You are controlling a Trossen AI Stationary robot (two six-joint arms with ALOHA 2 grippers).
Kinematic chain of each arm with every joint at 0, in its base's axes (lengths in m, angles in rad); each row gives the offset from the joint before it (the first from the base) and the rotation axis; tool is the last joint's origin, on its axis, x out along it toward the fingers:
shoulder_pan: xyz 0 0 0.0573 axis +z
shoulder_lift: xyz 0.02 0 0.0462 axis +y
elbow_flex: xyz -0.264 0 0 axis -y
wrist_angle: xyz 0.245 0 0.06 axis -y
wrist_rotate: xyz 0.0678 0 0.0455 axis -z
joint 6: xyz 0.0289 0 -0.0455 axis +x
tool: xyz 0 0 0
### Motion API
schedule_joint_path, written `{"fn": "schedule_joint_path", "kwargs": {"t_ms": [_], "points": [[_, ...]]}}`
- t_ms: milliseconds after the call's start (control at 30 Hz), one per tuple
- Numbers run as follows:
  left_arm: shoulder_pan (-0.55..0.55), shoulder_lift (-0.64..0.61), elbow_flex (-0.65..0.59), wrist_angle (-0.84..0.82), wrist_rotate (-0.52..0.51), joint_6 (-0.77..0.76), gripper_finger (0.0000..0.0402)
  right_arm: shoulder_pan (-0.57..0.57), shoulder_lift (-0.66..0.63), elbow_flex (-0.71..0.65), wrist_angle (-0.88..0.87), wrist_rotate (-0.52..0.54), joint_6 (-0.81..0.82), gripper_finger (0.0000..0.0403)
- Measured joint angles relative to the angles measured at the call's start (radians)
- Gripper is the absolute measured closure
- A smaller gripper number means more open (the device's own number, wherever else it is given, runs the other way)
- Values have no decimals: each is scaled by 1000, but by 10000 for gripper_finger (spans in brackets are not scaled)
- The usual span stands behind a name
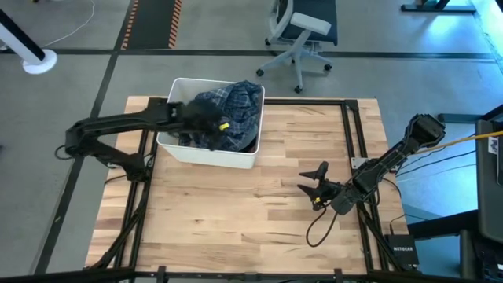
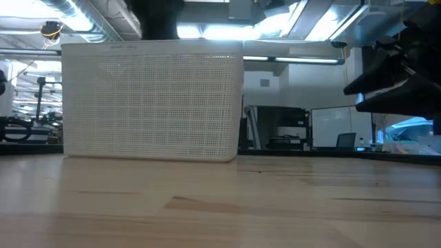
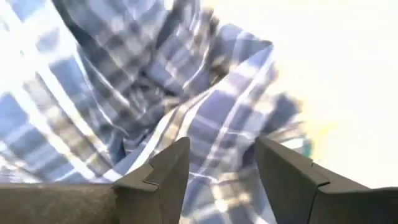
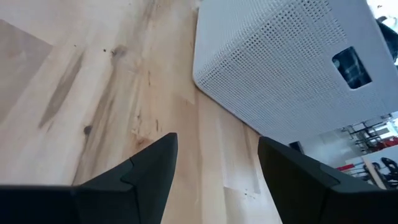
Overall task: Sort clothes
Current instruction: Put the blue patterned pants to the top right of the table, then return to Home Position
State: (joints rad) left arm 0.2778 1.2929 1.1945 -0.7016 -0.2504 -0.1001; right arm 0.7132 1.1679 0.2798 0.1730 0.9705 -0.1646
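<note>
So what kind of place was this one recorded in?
Most likely a robotics lab or workshop: a wooden table on a grey floor with striped hazard tape, a wheeled office chair behind it, and exposed ceiling ducts and monitors beyond.

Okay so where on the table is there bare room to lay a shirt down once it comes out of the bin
The wood in front of the white bin is bare, across to the open right gripper. The back right stretch beside the bin is free too. The bin itself is crowded: the plaid shirt fills it, with the open left gripper over it.
</note>
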Motion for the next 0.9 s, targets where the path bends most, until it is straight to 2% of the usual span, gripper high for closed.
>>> {"fn": "schedule_joint_path", "kwargs": {"t_ms": [300, 367, 467, 733, 900], "points": [[-81, -225, 7, 4, 3, 14, 224, 0, 0, 0, -5, -20, 4, 159], [-101, -249, 7, 1, 36, 28, 224, 0, 0, 0, -5, -20, 3, 159], [-141, -267, 7, 1, 79, 42, 224, 0, 0, 0, -4, -20, 3, 159], [-241, -280, 7, 60, 95, 102, 224, 0, 0, 0, -3, -20, 3, 159], [-293, -295, -91, 183, 118, 114, 224, 0, 0, 0, 5, -15, 3, 159]]}}
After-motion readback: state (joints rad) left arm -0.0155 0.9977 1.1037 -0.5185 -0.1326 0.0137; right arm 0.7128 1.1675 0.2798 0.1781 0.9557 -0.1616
